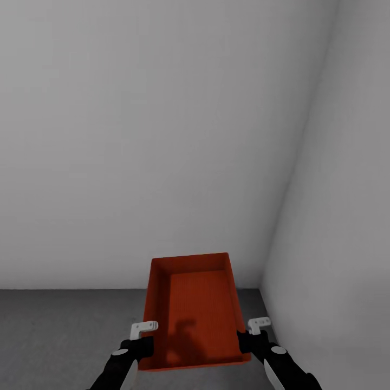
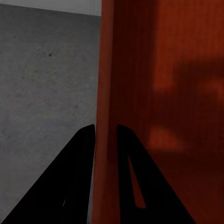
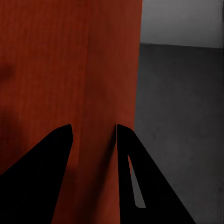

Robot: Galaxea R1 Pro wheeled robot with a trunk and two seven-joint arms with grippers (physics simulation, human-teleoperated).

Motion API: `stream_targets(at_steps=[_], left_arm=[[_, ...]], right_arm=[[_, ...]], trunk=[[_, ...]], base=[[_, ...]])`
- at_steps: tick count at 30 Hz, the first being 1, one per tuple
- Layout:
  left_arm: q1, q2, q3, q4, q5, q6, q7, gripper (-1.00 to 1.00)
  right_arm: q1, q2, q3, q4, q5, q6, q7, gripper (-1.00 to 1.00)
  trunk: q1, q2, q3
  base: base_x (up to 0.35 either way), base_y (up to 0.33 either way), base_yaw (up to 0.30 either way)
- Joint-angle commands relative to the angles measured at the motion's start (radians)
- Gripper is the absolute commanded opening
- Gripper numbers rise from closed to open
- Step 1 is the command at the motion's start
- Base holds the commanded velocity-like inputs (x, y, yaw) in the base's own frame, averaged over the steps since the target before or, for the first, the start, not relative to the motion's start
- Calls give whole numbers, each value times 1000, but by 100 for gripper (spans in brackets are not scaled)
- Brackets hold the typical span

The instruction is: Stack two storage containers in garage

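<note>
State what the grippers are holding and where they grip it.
One storage container, carried by both: the left gripper pinches its left side wall, the right gripper pinches its right side wall, each with one finger inside and one outside.

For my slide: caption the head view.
Both tools grip an orange-red storage container above grey concrete floor, facing a white corner.

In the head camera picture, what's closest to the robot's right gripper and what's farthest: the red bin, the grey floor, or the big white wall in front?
1. Orange-red open-top storage bin: the right gripper has its fingers clamped on the side wall.
2. Dark grey concrete floor: below the bin.
3. White front wall: farthest, beyond the floor.
</note>
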Motion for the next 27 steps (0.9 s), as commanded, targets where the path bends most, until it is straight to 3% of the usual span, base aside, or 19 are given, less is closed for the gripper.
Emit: stream_targets(at_steps=[1,7,27], left_arm=[[0,20,-3,-3,-39,-40,39,-100],[0,20,-4,-3,-38,-41,39,-100],[0,20,-3,-3,-38,-41,39,-100]], right_arm=[[-2,-1,-5,1,-40,4,57,-100],[-2,-1,-5,0,-40,4,57,-100],[-2,-1,-4,1,-39,4,57,-100]], trunk=[[1,-2,-4],[1,-2,-11],[1,-2,-12]], base=[[325,0,-110],[137,0,-65],[6,0,-3]])
